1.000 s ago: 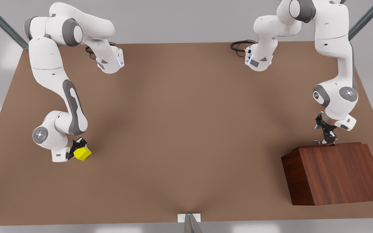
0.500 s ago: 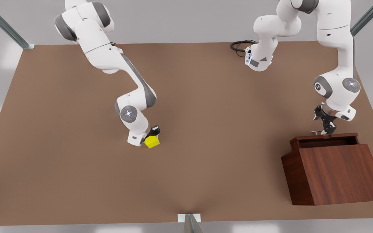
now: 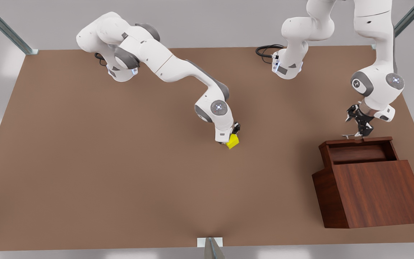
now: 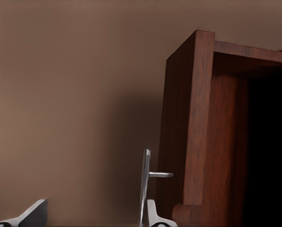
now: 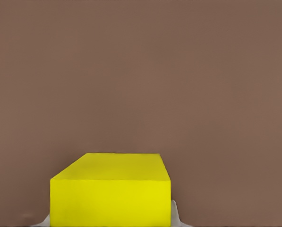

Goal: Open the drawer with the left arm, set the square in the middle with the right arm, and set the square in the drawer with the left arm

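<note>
We have the yellow cube (image 3: 232,142) clamped between the fingers of the right gripper (image 3: 233,138), sitting near the centre of the brown table (image 3: 84,162); whether it touches the surface or hangs just above it we cannot tell. In the right wrist view the cube (image 5: 111,189) sits squarely between the fingertips (image 5: 175,215), which press its two sides, with bare table beyond it.

To do this step well, we should lower the cube until its bottom face sits flat, then spread the fingers fully before lifting, so the cube is not dragged or tipped. A straight rise afterwards keeps it where we set it. The spot should lie within easy reach of the other arm, so we would favour the side of the centre toward the cabinet (image 3: 372,194).

The drawer (image 3: 359,153) stands pulled out of the cabinet at the front view's right, well apart from the cube. The left gripper (image 3: 358,130) is at its silver handle (image 3: 350,136). In the left wrist view the handle (image 4: 145,184) stands between widely spread fingertips (image 4: 29,215), so we judge that gripper open around it, not squeezing. It needs to back off cleanly before it goes for the cube.
</note>
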Controlling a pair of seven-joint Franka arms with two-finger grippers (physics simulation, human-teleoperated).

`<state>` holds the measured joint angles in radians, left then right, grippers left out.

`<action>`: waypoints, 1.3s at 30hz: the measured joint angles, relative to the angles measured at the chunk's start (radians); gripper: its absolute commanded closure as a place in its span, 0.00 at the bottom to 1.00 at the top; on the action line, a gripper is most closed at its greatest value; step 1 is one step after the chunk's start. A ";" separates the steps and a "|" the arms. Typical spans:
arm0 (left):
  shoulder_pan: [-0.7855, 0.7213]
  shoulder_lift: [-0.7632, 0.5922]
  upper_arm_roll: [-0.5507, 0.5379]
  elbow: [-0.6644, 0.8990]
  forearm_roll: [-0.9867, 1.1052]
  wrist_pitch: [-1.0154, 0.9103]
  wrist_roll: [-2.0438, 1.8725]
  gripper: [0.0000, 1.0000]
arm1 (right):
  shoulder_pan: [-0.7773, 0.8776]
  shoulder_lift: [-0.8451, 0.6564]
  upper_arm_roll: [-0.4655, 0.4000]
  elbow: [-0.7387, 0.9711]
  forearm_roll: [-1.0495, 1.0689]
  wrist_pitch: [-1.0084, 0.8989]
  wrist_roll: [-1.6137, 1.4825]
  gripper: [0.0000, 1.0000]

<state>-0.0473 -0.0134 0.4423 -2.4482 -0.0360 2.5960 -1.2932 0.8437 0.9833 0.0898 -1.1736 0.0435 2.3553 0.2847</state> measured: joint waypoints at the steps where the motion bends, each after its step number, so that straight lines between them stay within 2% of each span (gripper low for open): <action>1: -0.002 -0.027 0.004 0.000 0.002 -0.030 0.001 0.00 | 0.001 0.000 -0.006 -0.001 -0.002 0.000 -0.003 0.00; 3: -0.024 -0.087 0.004 0.006 0.018 -0.103 0.014 0.00 | 0.001 -0.001 -0.006 -0.001 -0.002 -0.001 -0.004 0.00; 5: -0.078 -0.086 0.004 0.062 0.042 -0.172 0.114 0.00 | 0.001 -0.004 -0.007 0.000 -0.002 -0.001 -0.004 0.00; 9: -0.163 0.007 0.004 0.329 0.039 -0.432 0.455 0.00 | 0.001 -0.042 -0.015 -0.011 0.000 -0.012 0.001 0.00; 10: -0.187 0.070 0.008 0.438 0.009 -0.526 0.593 0.00 | 0.009 -0.082 -0.034 -0.026 0.012 -0.017 0.005 0.00; 12: -0.235 0.135 -0.007 0.546 -0.042 -0.566 0.700 0.00 | -0.001 -0.203 -0.104 -0.081 0.013 -0.140 0.005 0.00; 13: -0.249 0.167 -0.036 0.604 -0.059 -0.593 0.766 0.00 | -0.053 -0.326 -0.165 -0.191 0.004 -0.174 -0.007 0.00; 15: -0.248 0.205 -0.144 0.684 -0.078 -0.659 0.927 0.00 | -0.313 -0.551 -0.170 -0.373 0.002 -0.256 -0.019 0.00; 16: -0.254 0.255 -0.219 0.784 -0.080 -0.703 0.942 0.00 | -0.406 -0.657 -0.169 -0.456 -0.005 -0.344 -0.057 0.00; 17: -0.263 0.332 -0.290 0.923 -0.081 -0.803 0.942 0.00 | -0.568 -0.718 -0.166 -0.476 -0.004 -0.406 -0.184 0.00; 18: -0.299 0.368 -0.326 0.986 -0.077 -0.838 0.943 0.00 | -0.654 -0.756 -0.162 -0.468 -0.004 -0.454 -0.204 0.00; 19: -0.323 0.384 -0.350 0.994 -0.071 -0.842 0.968 0.00 | -0.798 -0.771 -0.081 -0.408 -0.003 -0.536 -0.209 0.00; 20: -0.330 0.395 -0.420 0.995 -0.066 -0.841 1.033 0.00 | -0.888 -0.784 -0.034 -0.362 -0.007 -0.607 -0.224 0.00; 21: -0.338 0.405 -0.467 0.996 -0.063 -0.841 1.110 0.00 | -0.868 -0.789 -0.076 -0.338 -0.015 -0.625 -0.292 0.00; 22: -0.371 0.418 -0.480 0.996 -0.059 -0.839 1.243 0.00 | -0.802 -0.783 -0.163 -0.317 -0.014 -0.627 -0.334 0.00; 23: -0.448 0.439 -0.481 0.996 -0.040 -0.831 1.332 0.00 | -0.773 -0.771 -0.187 -0.305 -0.015 -0.627 -0.334 0.00; 25: -0.526 0.479 -0.486 0.989 0.026 -0.789 1.391 0.00 | -0.771 -0.744 -0.190 -0.245 -0.014 -0.654 -0.329 0.00; 31: -0.576 0.598 -0.501 0.979 0.099 -0.646 1.531 0.00 | -0.788 -0.756 -0.200 -0.211 -0.003 -0.663 -0.338 0.00; 34: -0.587 0.604 -0.504 0.874 0.106 -0.497 1.542 0.00 | -0.790 -0.750 -0.203 -0.193 0.000 -0.662 -0.338 0.00; 39: -0.595 0.586 -0.504 0.708 0.115 -0.367 1.544 0.00 | -0.787 -0.748 -0.222 -0.186 -0.003 -0.660 -0.338 0.00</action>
<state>-0.6418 0.5723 -0.0613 -1.7407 0.0786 2.2287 0.2508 0.0572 0.2349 -0.1327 -1.3591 0.0401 1.6957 -0.0531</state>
